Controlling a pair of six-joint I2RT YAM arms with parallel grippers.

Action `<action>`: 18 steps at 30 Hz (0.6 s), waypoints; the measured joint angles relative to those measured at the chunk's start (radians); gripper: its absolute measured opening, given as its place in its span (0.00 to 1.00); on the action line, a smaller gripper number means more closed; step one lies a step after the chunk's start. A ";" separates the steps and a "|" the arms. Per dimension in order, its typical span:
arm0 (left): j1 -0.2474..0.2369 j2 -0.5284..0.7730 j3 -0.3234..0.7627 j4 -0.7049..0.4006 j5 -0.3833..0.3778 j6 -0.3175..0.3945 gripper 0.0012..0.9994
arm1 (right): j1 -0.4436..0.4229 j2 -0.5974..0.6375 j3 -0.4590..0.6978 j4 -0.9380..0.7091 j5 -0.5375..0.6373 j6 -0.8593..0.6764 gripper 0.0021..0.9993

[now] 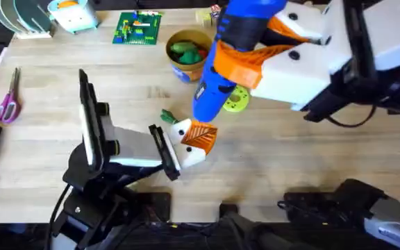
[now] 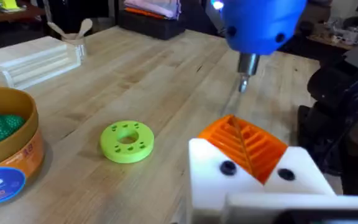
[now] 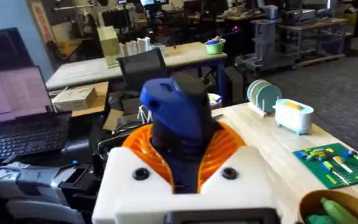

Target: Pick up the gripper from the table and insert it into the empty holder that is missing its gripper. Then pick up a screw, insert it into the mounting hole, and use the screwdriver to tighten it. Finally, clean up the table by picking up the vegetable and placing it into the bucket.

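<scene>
My right gripper [image 1: 240, 61] is shut on the blue screwdriver [image 1: 221, 66], its orange pads clamped on the body [image 3: 178, 121]. The metal bit [image 2: 244, 81] hangs just above my left gripper [image 2: 244, 148], not touching. My left gripper [image 1: 197, 139] is shut with nothing in it. Its white holder [image 2: 303, 180] carries the orange ribbed gripper [image 2: 253, 140], with two dark round spots [image 2: 227, 167] in its face. A small dark-green vegetable [image 1: 167, 117] lies on the table just beside the left fingers. The tan bucket [image 1: 198, 38] stands behind, with green items inside.
A lime-green disc with holes [image 1: 236, 101] lies beside the screwdriver tip. Purple scissors [image 1: 7, 103] lie at the left, and a green brick board [image 1: 137, 28] and a dish rack [image 1: 23, 19] sit at the back. A white slatted box [image 2: 42, 59] is farther off.
</scene>
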 joint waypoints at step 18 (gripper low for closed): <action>0.000 0.000 0.000 0.000 0.000 0.024 0.00 | 0.092 0.112 0.000 0.088 0.000 0.016 0.13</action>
